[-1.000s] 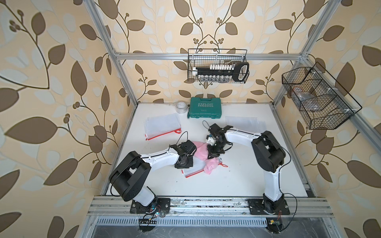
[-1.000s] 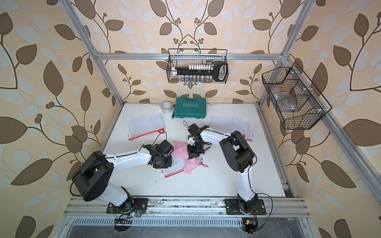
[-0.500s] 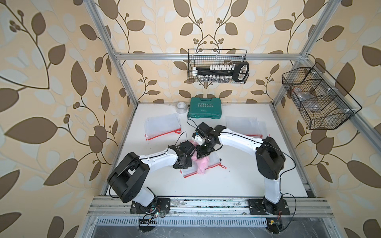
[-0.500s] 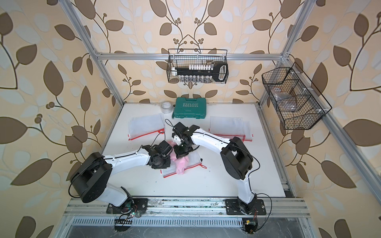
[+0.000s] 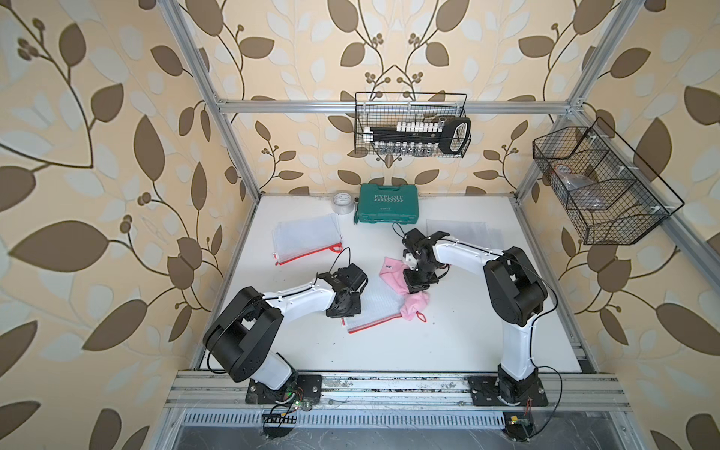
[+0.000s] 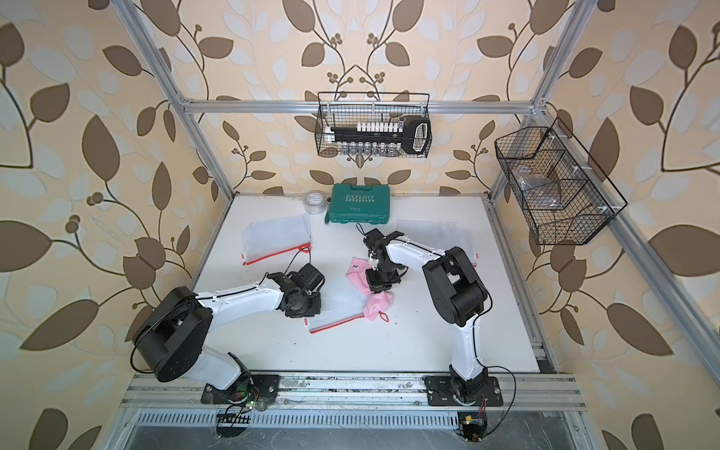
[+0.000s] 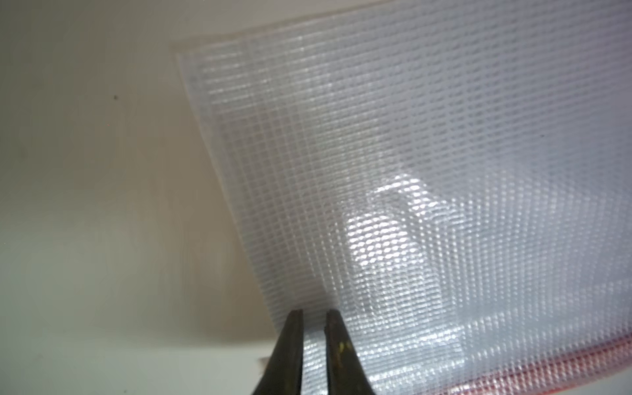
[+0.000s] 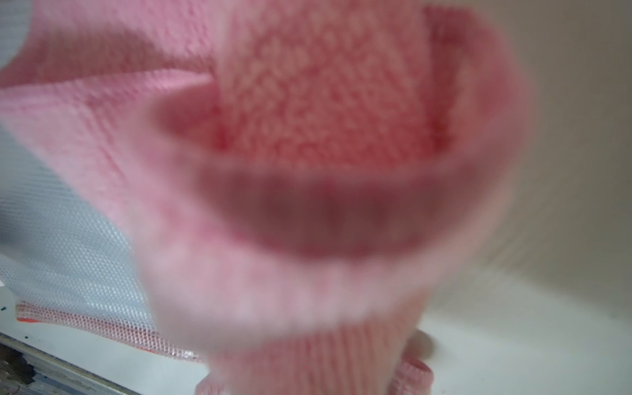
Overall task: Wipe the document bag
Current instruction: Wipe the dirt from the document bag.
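**Wiping stroke on the document bag, seen from above and from both wrists.** At the left rear of the desk (image 5: 448, 343) a spare mesh bag (image 5: 307, 241) is seen lying flat, well apart from the work. Nearer the front, the left end effector (image 5: 343, 309) is set down on the left edge of the document bag (image 5: 376, 307). In the left wrist view its fingertips (image 7: 294, 342) are shown narrowly parted, a little wider than a second ago, with the bag's weave visible through the slit and nothing seen clamped. The bag is therefore judged to be pinned by pressure, not gripped. The bag lies flat at mid-desk, its red zip edge (image 5: 374, 325) toward the front. Its middle, covered half a second ago by the pink cloth (image 5: 391, 272), is now exposed. The cloth has been drawn back to the bag's right edge, where it trails off the right front corner onto the desk. The right end effector (image 5: 417, 287) is clenched on the cloth, which fills the right wrist view (image 8: 307, 102), and stands just beside the bag's right edge. One pass across the bag is judged complete, and further passes may be needed.
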You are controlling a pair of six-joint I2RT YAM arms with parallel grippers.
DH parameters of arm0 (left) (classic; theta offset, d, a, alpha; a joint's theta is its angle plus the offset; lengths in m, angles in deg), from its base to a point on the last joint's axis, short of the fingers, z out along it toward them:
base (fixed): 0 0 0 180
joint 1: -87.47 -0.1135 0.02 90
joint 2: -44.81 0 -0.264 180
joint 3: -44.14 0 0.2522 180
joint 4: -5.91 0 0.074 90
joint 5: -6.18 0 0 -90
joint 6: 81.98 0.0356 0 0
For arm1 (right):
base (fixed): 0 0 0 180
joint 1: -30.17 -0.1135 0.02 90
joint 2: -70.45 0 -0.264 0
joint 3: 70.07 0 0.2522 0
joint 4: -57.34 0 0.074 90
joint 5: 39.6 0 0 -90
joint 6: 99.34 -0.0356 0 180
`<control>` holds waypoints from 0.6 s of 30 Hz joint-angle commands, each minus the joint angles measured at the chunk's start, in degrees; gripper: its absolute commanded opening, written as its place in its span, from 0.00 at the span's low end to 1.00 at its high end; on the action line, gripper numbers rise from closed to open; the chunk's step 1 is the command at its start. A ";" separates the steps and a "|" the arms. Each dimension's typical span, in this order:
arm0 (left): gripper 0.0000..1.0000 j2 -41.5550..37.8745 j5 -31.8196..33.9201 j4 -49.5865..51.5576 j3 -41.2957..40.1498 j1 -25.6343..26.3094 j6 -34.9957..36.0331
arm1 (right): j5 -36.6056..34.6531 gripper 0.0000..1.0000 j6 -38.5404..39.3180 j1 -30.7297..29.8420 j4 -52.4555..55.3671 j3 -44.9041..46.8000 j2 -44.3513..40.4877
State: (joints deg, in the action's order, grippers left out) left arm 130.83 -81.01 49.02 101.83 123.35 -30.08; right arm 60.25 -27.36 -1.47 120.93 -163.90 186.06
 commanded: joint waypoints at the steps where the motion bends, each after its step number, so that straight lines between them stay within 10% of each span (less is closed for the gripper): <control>1: 0.36 -5.37 -1.61 2.61 1.48 -1.82 -0.30 | -1.91 0.00 0.19 -0.85 -0.24 4.48 5.91; 9: 0.50 -15.94 -15.25 -4.41 -9.59 -16.50 -4.78 | 0.93 0.00 0.34 1.54 -1.66 6.58 5.24; 18: 0.51 -6.48 -20.51 -17.57 -13.97 -17.60 -7.80 | 7.36 0.00 0.99 5.52 -2.88 9.32 3.26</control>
State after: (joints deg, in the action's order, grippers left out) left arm 122.02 -98.76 34.77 90.81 105.78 -36.10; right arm 70.39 -27.01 3.34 116.45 -159.38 184.86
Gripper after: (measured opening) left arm 0.506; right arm 0.049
